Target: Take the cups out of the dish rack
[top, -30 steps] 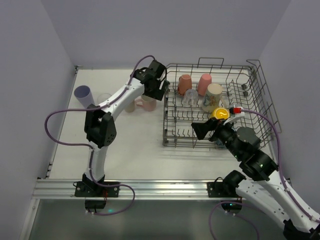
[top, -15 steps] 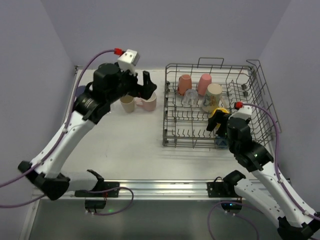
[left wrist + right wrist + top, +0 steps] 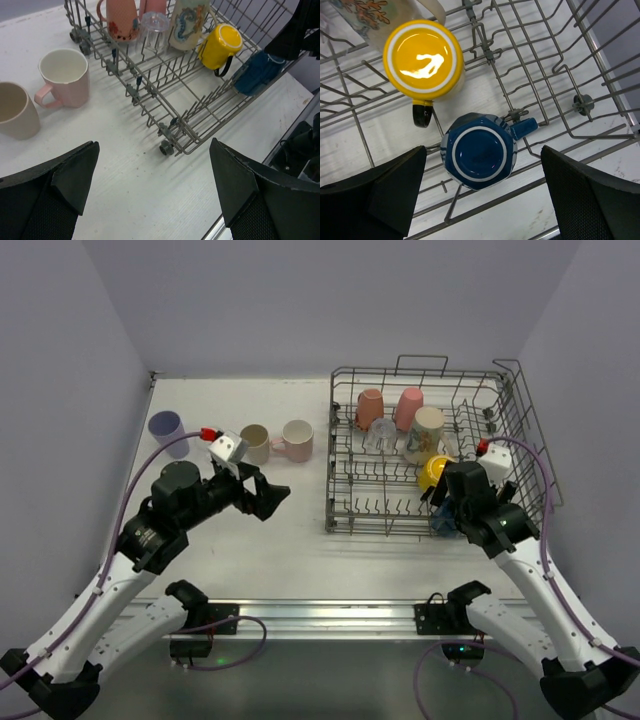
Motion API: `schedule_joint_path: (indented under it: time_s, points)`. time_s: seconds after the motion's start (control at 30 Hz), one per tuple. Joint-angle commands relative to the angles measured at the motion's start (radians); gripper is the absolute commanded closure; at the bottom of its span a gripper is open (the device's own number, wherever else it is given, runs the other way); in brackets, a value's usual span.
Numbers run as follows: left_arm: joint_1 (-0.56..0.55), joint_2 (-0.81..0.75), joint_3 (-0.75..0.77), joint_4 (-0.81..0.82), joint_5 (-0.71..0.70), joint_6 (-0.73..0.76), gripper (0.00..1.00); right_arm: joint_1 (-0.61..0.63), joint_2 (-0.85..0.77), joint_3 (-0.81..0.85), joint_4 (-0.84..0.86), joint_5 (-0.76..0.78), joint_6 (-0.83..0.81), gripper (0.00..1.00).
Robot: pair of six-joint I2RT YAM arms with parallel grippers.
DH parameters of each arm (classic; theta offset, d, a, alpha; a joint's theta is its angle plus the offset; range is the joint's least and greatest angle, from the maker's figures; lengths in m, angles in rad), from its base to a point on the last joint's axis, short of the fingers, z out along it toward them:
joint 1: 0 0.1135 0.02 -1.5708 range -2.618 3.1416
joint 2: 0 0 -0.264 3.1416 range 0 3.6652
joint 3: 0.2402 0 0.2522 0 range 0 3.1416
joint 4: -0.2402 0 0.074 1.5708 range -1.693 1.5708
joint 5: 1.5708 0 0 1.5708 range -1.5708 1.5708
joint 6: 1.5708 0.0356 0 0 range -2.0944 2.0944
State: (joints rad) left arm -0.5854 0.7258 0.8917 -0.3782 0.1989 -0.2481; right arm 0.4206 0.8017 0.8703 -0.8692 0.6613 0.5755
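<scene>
As my right gripper [image 3: 484,150] hangs with jaws apart over the blue mug [image 3: 479,157] at the near right corner of the rack [image 3: 430,373], one finger [image 3: 585,200] may catch on the wires [image 3: 520,65]. My left gripper [image 3: 154,145] is also apart, holding nothing.

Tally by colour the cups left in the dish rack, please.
Salmon cup: 1
Pink cup: 1
Clear glass tumbler: 1
Cream printed mug: 1
Yellow mug: 1
Dark blue mug: 1
Total in the dish rack: 6
</scene>
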Motion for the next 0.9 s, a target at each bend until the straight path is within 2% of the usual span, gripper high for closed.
schedule_joint_path:
  time_s: [0.0, 0.07, 0.27, 0.53, 0.87]
  points:
    - [-0.004, -0.008, -0.049, 0.078, 0.017, 0.015, 0.00, -0.023, 0.037, 0.029, -0.059, -0.029, 0.040, 0.01]
    - [-0.011, -0.009, -0.063, 0.090, 0.063, 0.015, 0.00, -0.023, 0.063, 0.029, -0.065, -0.023, 0.047, 0.01]
    - [-0.060, -0.040, -0.068, 0.075, 0.013, 0.026, 0.00, -0.046, 0.137, 0.062, -0.067, -0.084, 0.032, 0.01]
    - [-0.063, -0.048, -0.066, 0.071, 0.000, 0.026, 0.00, -0.106, 0.194, 0.082, -0.079, -0.202, 0.041, 0.01]
    - [-0.074, -0.025, -0.068, 0.070, -0.003, 0.027, 0.00, -0.132, 0.260, 0.047, -0.080, -0.175, 0.106, 0.03]
